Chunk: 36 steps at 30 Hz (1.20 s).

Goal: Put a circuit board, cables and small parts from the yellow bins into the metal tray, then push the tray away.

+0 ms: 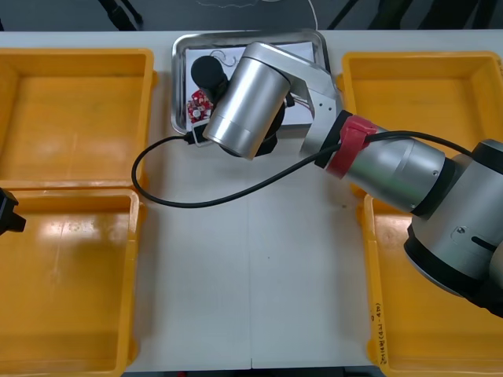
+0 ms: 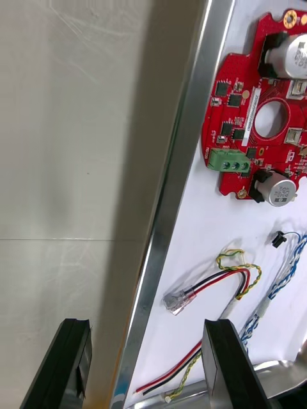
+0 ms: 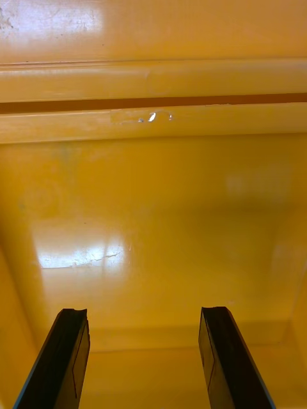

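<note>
So the right arm [image 1: 393,169] is stretched out over the metal tray [image 1: 179,47], which sits at the far middle of the counter [image 1: 251,298], between the two far yellow bins. Its big silver wrist hides most of the tray from the front. From the right wrist cam the right jaws are wide apart with nothing in them, and they straddle the tray's left rim [image 2: 182,153] close to the near-left corner. One sits outside over the bare counter and the other inside over the white lining. Can't tell if either one actually touches the rim. The tray's got stuff in it already. The round red circuit board [image 2: 252,112] lies flat on the white just inside that rim, and you can spot it from the front too, peeking out left of the wrist [image 1: 198,104]. Nearer the jaws there's a red and yellow cable [image 2: 220,278] with a clear plug on its end, and just beside that a twisted blue and white cable [image 2: 281,278]. The black [image 1: 207,69] thing over the far-left part of the tray is part of the right arm. A black cable [image 1: 204,200] loops across the counter from the wrist back up to the arm. The left jaws are way over at the left edge, about where the far-left bin [image 1: 75,110] meets the near-left bin [image 1: 71,290]. They're apart too, holding nothing, just over yellow bin floor [image 3: 153,211]. The far-right bin [image 1: 424,86] and near-right bin [image 1: 409,314] sit partly under the right arm.
</note>
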Available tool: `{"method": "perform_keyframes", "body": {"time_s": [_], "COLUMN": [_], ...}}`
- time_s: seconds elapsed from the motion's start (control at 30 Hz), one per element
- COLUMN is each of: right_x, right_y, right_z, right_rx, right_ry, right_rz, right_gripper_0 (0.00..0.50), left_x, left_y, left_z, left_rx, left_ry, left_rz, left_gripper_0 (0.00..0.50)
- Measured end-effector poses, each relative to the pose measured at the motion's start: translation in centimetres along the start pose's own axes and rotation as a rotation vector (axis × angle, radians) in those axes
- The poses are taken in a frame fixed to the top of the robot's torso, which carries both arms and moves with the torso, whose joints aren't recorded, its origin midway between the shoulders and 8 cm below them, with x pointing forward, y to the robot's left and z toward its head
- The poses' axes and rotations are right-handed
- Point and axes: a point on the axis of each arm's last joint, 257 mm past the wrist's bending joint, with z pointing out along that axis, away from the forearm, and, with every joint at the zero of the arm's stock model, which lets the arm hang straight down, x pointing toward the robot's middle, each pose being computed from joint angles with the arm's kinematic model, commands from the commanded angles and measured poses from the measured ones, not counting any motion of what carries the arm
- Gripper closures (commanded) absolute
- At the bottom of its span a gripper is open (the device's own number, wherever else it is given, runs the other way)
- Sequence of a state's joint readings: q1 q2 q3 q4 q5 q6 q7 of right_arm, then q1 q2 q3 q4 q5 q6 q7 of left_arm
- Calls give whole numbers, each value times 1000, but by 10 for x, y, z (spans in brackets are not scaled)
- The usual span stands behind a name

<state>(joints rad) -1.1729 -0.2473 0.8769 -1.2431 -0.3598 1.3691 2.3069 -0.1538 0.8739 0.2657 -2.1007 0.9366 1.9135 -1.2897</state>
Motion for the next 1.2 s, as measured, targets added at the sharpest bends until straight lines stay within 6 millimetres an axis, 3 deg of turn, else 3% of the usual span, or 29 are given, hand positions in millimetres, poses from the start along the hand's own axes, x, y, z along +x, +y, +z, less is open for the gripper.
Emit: {"method": "perform_keyframes", "body": {"time_s": [0.23,0.53,0.8,1.07,1.2], "right_x": [-12,2,23,47,64], "right_y": [14,32,51,51,60], "right_z": [-21,-46,-62,-86,-97], "right_rx": [-84,-229,-345,-363,-384], "right_ry": [-58,-90,-89,-102,-76], "right_rz": [29,239,429,616,695], "right_gripper_0": [0,0,0,0,0], "left_x": [0,0,0,0,0], "left_y": [0,0,0,0,0], "left_z": [0,0,0,0,0], "left_rx": [0,0,0,0,0], "left_ry": [0,0,0,0,0], "left_rz": [0,0,0,0,0], "left_gripper_0": [0,0,0,0,0]}}
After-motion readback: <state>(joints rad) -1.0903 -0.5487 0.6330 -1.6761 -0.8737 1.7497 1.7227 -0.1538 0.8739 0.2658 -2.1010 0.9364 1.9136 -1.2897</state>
